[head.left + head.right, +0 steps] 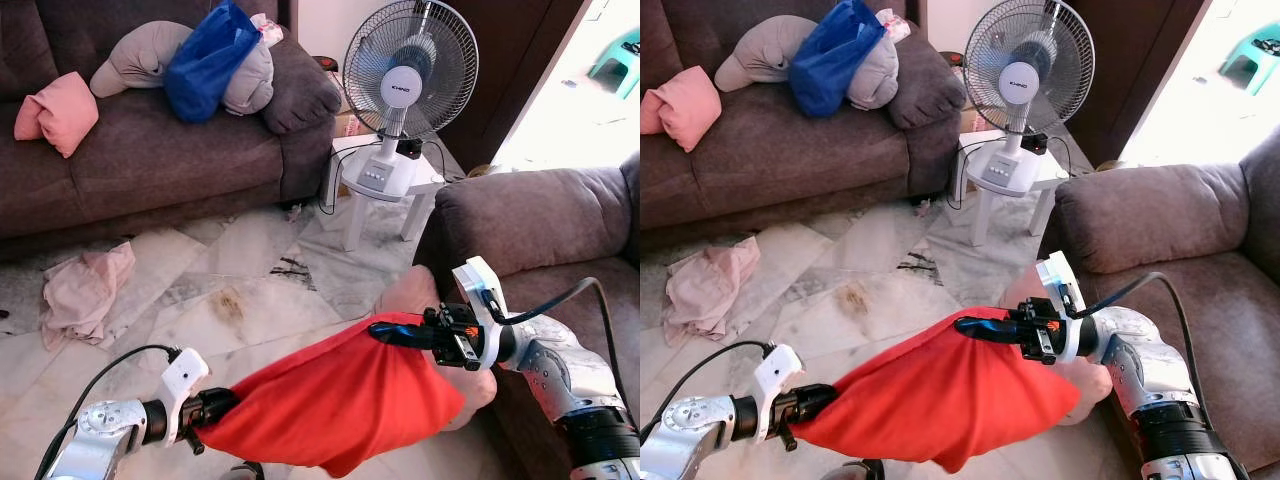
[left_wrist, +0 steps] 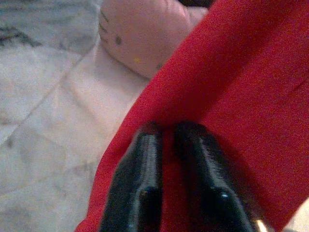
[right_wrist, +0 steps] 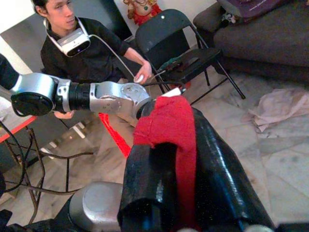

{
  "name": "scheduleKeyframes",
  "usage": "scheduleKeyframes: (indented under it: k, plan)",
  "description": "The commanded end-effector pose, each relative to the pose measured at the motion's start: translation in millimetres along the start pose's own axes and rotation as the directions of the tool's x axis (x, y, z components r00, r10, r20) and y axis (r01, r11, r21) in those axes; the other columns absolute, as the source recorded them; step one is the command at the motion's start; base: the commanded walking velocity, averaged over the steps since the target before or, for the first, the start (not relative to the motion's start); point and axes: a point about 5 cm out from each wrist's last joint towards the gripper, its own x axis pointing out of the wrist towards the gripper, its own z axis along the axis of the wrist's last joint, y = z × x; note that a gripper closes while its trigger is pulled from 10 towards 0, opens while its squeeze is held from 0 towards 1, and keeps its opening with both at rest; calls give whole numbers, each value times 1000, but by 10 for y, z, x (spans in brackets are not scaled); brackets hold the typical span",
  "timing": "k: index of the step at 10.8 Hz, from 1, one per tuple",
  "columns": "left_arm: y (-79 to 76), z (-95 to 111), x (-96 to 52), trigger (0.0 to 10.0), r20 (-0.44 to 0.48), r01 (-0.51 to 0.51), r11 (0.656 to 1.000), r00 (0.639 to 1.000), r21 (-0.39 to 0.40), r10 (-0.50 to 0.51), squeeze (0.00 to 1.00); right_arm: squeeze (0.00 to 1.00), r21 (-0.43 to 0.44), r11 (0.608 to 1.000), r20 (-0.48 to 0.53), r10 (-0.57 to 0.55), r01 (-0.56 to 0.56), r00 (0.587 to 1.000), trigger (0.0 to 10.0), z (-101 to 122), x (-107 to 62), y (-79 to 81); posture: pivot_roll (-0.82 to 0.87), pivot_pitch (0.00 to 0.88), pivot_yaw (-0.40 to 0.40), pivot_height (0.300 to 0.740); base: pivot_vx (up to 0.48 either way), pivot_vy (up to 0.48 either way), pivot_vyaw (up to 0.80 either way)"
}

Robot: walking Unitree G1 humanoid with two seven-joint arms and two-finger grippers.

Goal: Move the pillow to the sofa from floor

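Observation:
A red cloth (image 1: 340, 400) hangs above the marble floor, held at both ends. My left gripper (image 1: 215, 405) is shut on its lower left corner; in the left wrist view the black fingers (image 2: 133, 179) pinch the red cloth. My right gripper (image 1: 385, 332) is shut on the upper right corner, and the right wrist view shows red fabric (image 3: 169, 121) clamped between its fingers. The brown sofa (image 1: 540, 230) stands right beside the cloth, on the right. A pale pink cushion (image 1: 415, 290) lies behind the red cloth against that sofa's base.
A second brown sofa (image 1: 150, 150) at the back carries a pink pillow (image 1: 58, 110), a grey cushion and a blue bag (image 1: 208, 60). A fan (image 1: 408, 70) stands on a white stool (image 1: 385, 190). Pink cloth (image 1: 85, 290) lies on the floor. A person (image 3: 82, 53) sits behind.

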Motion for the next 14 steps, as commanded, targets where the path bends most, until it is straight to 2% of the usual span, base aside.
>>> scheduleKeyframes:
  k: [1,3,4,5,6,7,8,9,10,11,13,14]
  plan:
    - [-38,26,17,0,47,-2,1000,999,-29,4,0,0,-66,998,37,26,-23,999,10000,130,12,22,106,131,-91,740,0,0,0]
    - [-40,115,14,0,140,-47,997,989,-63,55,0,0,-64,998,39,21,-19,999,10000,105,67,8,107,140,-90,740,0,0,0]
    - [-19,146,3,0,154,-113,993,981,-36,118,0,0,-67,998,40,-2,4,999,10000,65,86,-11,108,142,-85,740,0,0,0]
    - [5,200,0,2118,177,-175,984,968,-22,176,0,0,-82,990,49,-108,112,993,10000,26,104,-111,109,143,-83,740,0,0,0]
    - [48,295,-2,10000,225,-254,966,940,-36,256,0,0,-73,987,66,-135,140,989,10000,-9,119,-138,115,144,-77,740,0,0,0]
    - [89,347,-11,10000,243,-312,949,919,-37,311,0,0,-71,988,72,-128,134,989,10000,-16,132,-130,117,145,-75,740,0,0,0]
    - [204,464,-72,10000,309,-442,893,841,-82,445,0,0,-75,986,71,-146,151,987,10000,-29,135,-146,117,143,-70,740,0,0,0]
    - [325,568,-169,10000,357,-585,793,713,-173,604,0,0,-99,962,82,-247,254,966,10000,-46,128,-246,118,141,-69,740,0,0,0]
    - [326,575,-179,10000,355,-616,768,688,-175,633,0,0,-100,941,82,-315,322,946,10000,-66,129,-316,118,140,-68,740,0,0,0]
    - [292,557,-131,10000,353,-625,751,668,-213,655,0,0,-132,880,81,-449,456,890,10000,-106,150,-432,118,137,-67,740,0,0,0]
    - [333,522,-139,10000,324,-710,623,534,-329,781,0,0,-122,775,86,-614,620,784,10000,-204,172,-572,120,134,-67,740,0,0,0]
    - [345,516,-167,10000,312,-738,572,483,-358,818,0,0,-103,747,112,-648,657,753,10000,-224,182,-605,122,134,-66,740,0,0,0]
